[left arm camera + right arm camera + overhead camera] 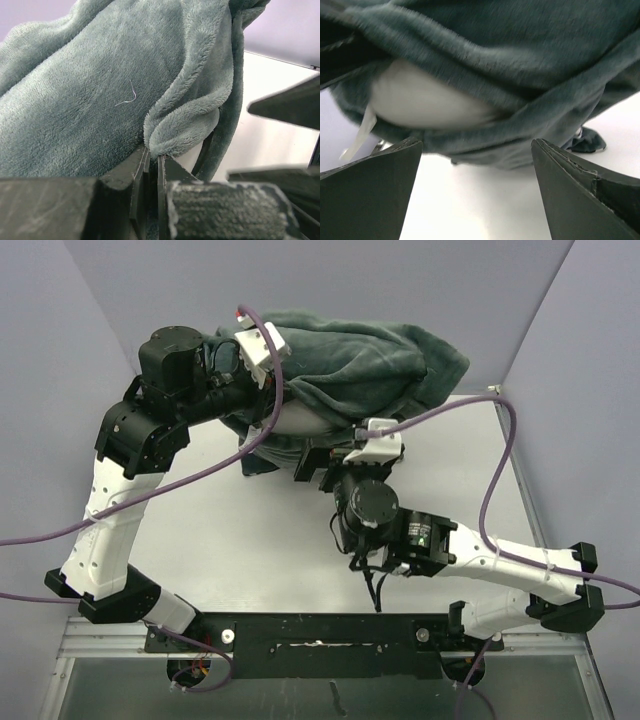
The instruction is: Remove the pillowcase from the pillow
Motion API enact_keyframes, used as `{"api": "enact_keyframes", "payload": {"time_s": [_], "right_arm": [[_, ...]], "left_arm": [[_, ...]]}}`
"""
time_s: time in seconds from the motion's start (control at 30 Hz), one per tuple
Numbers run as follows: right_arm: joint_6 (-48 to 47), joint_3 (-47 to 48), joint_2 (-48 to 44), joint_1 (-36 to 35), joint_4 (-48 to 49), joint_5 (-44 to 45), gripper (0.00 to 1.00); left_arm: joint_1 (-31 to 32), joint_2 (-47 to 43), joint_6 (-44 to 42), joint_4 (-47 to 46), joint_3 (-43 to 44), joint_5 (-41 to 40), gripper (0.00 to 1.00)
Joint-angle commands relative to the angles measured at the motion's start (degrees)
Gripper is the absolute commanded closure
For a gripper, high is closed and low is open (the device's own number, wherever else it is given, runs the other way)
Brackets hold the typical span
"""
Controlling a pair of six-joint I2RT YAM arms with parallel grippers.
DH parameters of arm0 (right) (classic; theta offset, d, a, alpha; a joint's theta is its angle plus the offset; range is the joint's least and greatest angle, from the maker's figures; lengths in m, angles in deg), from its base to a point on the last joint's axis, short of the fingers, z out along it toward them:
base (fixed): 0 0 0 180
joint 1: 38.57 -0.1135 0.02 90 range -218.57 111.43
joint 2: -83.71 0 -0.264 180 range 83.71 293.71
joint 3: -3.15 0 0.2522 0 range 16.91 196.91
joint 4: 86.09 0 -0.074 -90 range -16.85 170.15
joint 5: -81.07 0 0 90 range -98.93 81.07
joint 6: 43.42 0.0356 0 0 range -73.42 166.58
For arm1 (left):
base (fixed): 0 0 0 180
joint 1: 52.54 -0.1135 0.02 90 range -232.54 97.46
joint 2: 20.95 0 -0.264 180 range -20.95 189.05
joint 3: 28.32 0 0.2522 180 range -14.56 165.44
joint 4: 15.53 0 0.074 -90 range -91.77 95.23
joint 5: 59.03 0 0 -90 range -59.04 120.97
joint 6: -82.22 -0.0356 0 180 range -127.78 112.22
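Note:
The pillowcase (360, 365), dark grey-green fleece side out, is held up bunched above the back of the table. My left gripper (262, 390) is shut on a fold of its edge (185, 120) and holds it raised. The white pillow (425, 102) bulges out of the cover's opening, a white tag hanging at its left; in the top view a sliver of it (300, 425) shows under the fabric. My right gripper (322, 462) is open and empty just in front of the opening, high over the table, its fingers (370, 190) either side of bare tabletop.
The white table (250, 540) ends in grey walls at the back and sides. A purple cable (495, 450) loops over the right side. A loose dark corner of the cover (587, 140) hangs over the table at the left.

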Motion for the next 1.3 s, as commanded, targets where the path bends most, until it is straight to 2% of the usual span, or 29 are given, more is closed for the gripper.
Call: {"api": "enact_keyframes", "payload": {"time_s": [0.0,0.07,0.13,0.27,0.47,0.6,0.77,0.93,1.0,1.07,1.17,1.27], "right_arm": [[14.1,9.6,0.6,8.9,-17.0,-5.1,0.08],[25.4,12.7,2.0,13.9,-30.6,-9.1,0.11],[31.3,12.2,2.4,18.3,-38.7,-13.5,0.14],[35.9,3.0,-0.8,23.3,-41.1,-19.7,0.18],[41.9,-7.1,-4.1,25.8,-44.9,-22.7,0.18],[42.2,-11.0,-5.2,29.8,-45.5,-26.4,0.18],[38.3,-14.3,-7.6,35.2,-46.1,-29.9,0.17],[30.1,-10.7,-12.0,37.2,-48.0,-29.1,0.12],[26.8,-7.5,-13.6,35.6,-47.6,-29.5,0.09],[21.7,-5.2,-14.6,30.4,-45.4,-28.5,0.06],[9.9,-3.9,-15.6,16.4,-38.6,-22.0,0.04],[-11.6,-9.3,-18.0,-0.7,-20.1,-16.6,0.03]], "left_arm": [[0.6,1.2,-0.6,-0.8,4.3,-2.5,1.00],[0.8,1.5,-0.8,-1.0,5.5,-3.0,1.00],[0.9,1.7,-1.4,-1.2,6.9,-3.6,1.00],[1.0,1.9,-2.3,-2.3,9.1,-5.2,1.00],[1.3,2.3,-3.8,-2.6,11.3,-6.8,1.00],[1.7,2.8,-3.6,-2.3,13.3,-7.3,1.00],[1.8,3.4,-3.7,-2.1,16.9,-7.9,1.00],[1.8,4.8,-0.8,-0.1,20.4,-6.6,1.00],[2.5,5.0,1.2,1.5,19.6,-5.7,1.00],[4.0,4.8,1.7,2.4,17.2,-5.4,1.00],[4.9,4.6,1.7,2.5,14.4,-5.6,1.00],[4.9,5.8,1.7,3.0,14.9,-5.8,1.00]]}}
